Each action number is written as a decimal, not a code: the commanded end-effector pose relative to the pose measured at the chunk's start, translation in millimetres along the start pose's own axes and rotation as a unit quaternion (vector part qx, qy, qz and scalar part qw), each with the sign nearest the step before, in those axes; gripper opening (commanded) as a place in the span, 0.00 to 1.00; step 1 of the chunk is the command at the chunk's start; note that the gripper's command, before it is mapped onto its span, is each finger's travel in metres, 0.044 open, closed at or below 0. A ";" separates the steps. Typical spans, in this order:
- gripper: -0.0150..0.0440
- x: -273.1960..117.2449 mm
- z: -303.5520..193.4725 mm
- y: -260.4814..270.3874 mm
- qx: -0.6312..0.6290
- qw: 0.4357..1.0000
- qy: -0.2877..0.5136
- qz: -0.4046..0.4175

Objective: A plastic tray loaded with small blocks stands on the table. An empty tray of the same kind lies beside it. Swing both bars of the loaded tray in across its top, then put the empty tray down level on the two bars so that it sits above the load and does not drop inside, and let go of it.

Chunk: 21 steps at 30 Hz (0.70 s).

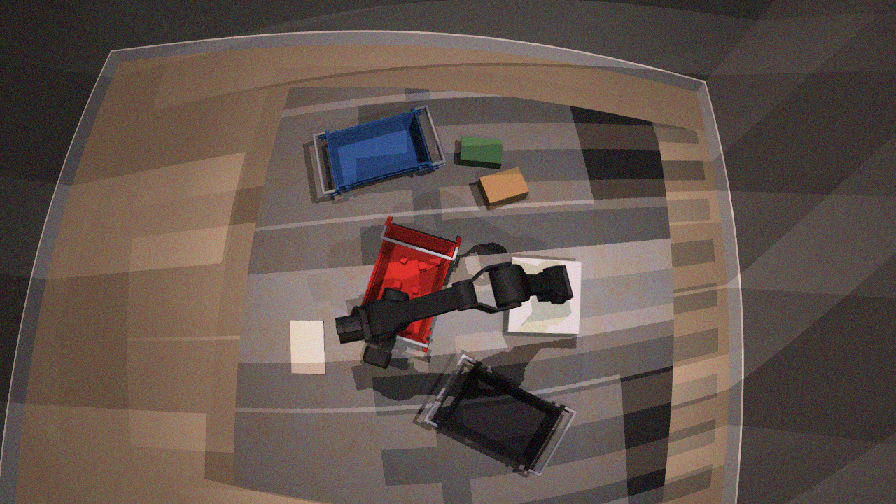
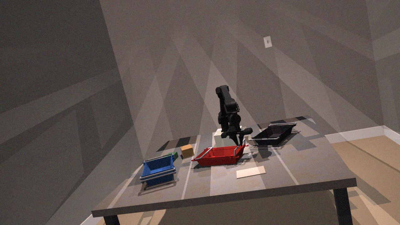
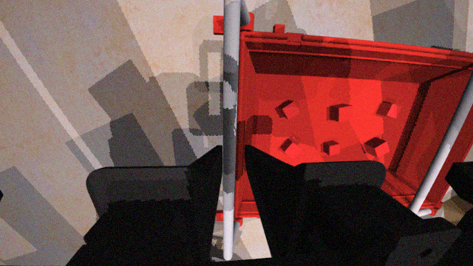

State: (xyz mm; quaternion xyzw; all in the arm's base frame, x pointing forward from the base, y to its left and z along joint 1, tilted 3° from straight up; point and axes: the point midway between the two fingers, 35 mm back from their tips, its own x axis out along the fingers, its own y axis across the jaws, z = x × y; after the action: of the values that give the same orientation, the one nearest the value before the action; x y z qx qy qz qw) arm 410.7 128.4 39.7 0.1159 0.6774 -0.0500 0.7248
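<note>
The red tray point(image 1: 379, 269) point(image 2: 218, 160) point(image 3: 369, 46) holds several small red blocks point(image 1: 422, 265) point(image 3: 292, 108). Its far wire bar point(image 1: 418, 248) point(image 2: 205, 153) point(image 3: 443, 148) lies in across the top near one end. Its other bar point(image 2: 243, 142) point(image 3: 229, 111) stands raised over the opposite end wall. My gripper point(image 2: 239, 144) point(image 3: 233, 150) is slightly open, with that bar between its fingertips and not clamped. The arm hides the fingertips in the top view. An empty black tray point(image 1: 495, 416) point(image 2: 275, 134) and an empty blue tray point(image 1: 379, 153) point(image 2: 159, 165) stand apart, bars outward.
A green block point(image 1: 481, 151) point(image 2: 175, 155) and an orange block point(image 1: 504, 186) point(image 2: 187, 151) stand between the blue tray and the arm's base side. A white box point(image 1: 573, 313) point(image 2: 219, 139) is under the arm's base. A flat cream plate point(image 1: 306, 346) point(image 2: 250, 172) lies beyond the red tray.
</note>
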 end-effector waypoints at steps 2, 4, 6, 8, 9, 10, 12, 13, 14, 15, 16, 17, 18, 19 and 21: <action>0.40 11.8 -2.1 -24.0 0.006 1.000 0.010 -0.014; 0.40 16.3 -2.2 -30.5 0.006 1.000 0.010 -0.015; 0.40 22.9 -2.4 -37.1 0.006 1.000 0.010 -0.015; 0.40 27.8 -2.7 -42.0 0.006 1.000 0.010 -0.015; 0.40 28.4 -2.7 -42.6 0.006 1.000 0.010 -0.015; 0.40 27.2 -2.5 -42.4 0.006 1.000 0.010 -0.015; 0.40 21.6 -1.8 -41.5 0.006 1.000 0.009 -0.015; 0.40 17.0 -1.3 -40.8 0.006 1.000 0.009 -0.015; 0.40 12.0 -0.7 -40.0 0.006 1.000 0.009 -0.015; 0.40 6.4 -0.2 -39.2 0.006 1.000 0.009 -0.015; 0.40 -0.1 0.2 -38.3 0.006 1.000 0.009 -0.015; 0.40 -7.3 0.6 -37.4 0.006 1.000 0.009 -0.015; 0.40 -13.5 0.7 -36.7 0.006 1.000 0.009 -0.015; 0.40 -17.3 0.8 -36.3 0.006 1.000 0.009 -0.015; 0.40 -18.5 0.8 -36.2 0.006 1.000 0.009 -0.015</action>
State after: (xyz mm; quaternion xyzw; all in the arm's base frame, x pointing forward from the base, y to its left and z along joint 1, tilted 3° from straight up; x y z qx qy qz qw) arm 400.7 90.4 43.4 0.1097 0.6865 -0.0674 0.7157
